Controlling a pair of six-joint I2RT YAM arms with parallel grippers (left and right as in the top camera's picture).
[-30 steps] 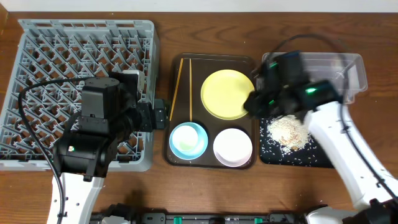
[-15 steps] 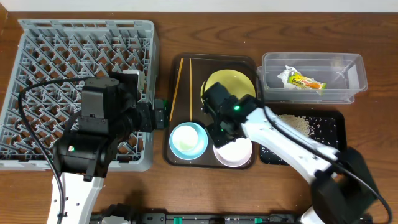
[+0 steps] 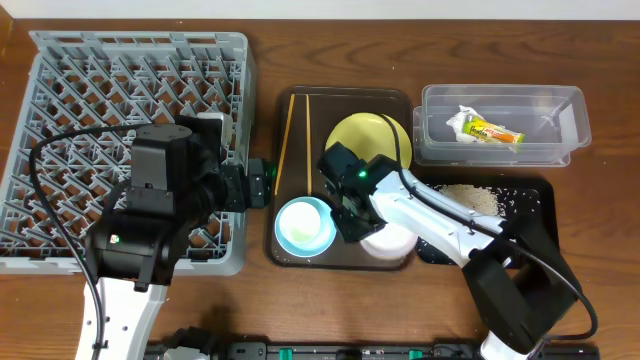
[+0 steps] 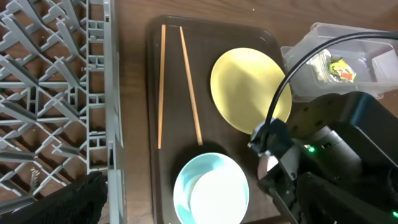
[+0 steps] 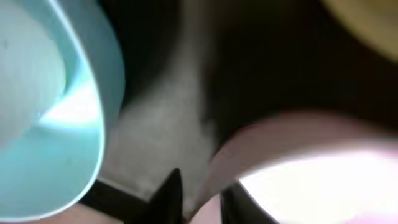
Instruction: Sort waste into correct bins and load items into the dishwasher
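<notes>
My right pincer (image 5: 201,198) is down low on the brown tray (image 3: 322,105), in the gap between the light-blue bowl (image 3: 305,226) and the white bowl (image 3: 392,243). The blue bowl is on its left and the white bowl is on its right. In the right wrist view I see two dark fingertips (image 5: 169,190) with the thin edge of the white bowl running up between them, so I think I am going for that bowl by its rim. The picture is blurry, so I cannot tell if the fingers are squeezing. The right arm is much nearer this bowl than the left arm. My left pincer (image 3: 256,185) hangs by the edge of the big grey rack (image 3: 60,60), and I cannot tell if it is open or closed. The rack is far off to the left, past the blue bowl, so I think the white bowl must be lifted and carried that way.
</notes>
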